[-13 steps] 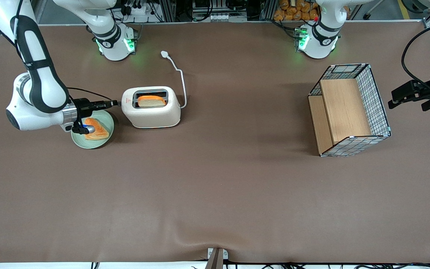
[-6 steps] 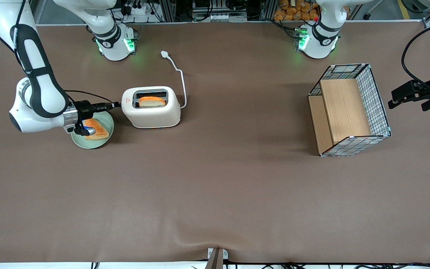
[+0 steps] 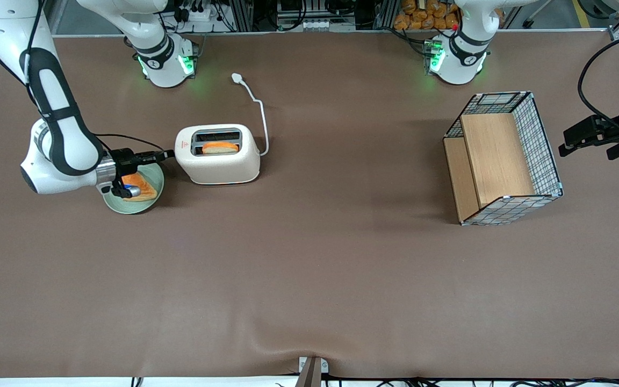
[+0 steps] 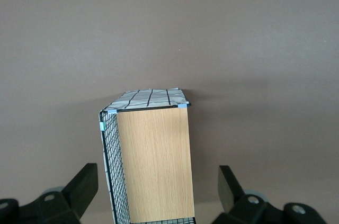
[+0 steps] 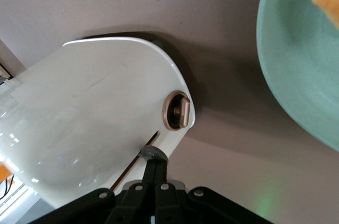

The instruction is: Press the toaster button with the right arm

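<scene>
The claw (image 3: 165,155), fingers pressed together, rests on the button (image 5: 153,153) at the toaster (image 3: 218,155)'s short side; contact appears firm.

Slim black gripper (image 3: 165,155) sits against the short end of the cream-white rounded toaster (image 3: 217,154), above the pale green plate (image 3: 133,200).

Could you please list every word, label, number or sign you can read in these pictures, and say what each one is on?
No text can be read in any view.
Toaster: a small red mark on its top, too small to read.
Arm bases: small dark round marks, unreadable.
Knob on the toaster's short side: no markings visible.
Basket and plate: no labels.
The hand is at the toaster's short side, shut, its tips on the toaster button.
</scene>
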